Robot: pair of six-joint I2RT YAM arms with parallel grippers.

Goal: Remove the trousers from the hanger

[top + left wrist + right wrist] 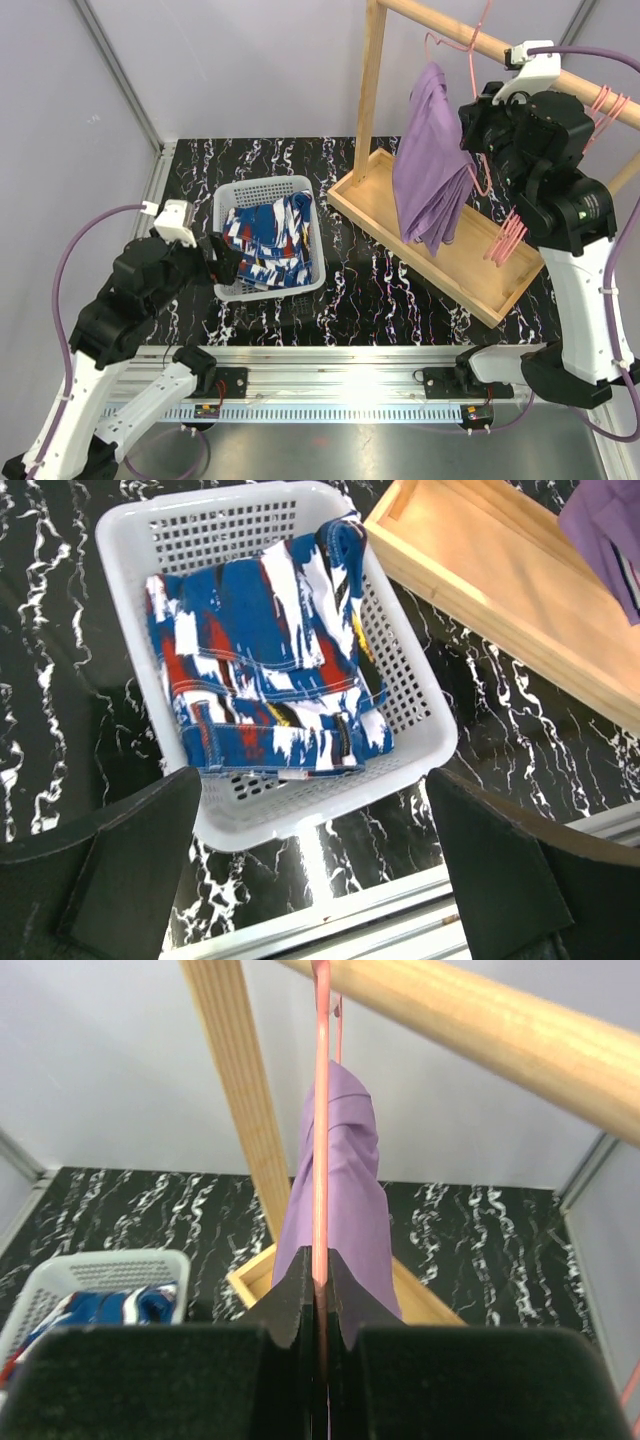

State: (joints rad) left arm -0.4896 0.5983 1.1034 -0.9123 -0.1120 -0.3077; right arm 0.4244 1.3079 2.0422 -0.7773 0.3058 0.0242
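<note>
One pair, the lilac trousers [432, 160], hangs on the pink hanger [321, 1110], which the right claw [320, 1295] clamps. The blue patterned trousers [270, 670] lie in the basket [420, 690] below the left claw [312, 820], its fingers apart. A hard pull may drop hanger and cloth beside the basket.

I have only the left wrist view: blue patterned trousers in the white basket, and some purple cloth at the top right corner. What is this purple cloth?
Observer: The purple trousers, hanging on a pink hanger under the wooden rail.
Operator: Does something hold this hanger?
Observer: Yes, the right fingers are shut on its wire, just in front of the trousers.
Operator: Is it the only hanger?
Observer: No, other pink hangers hang further along the rail.
</note>
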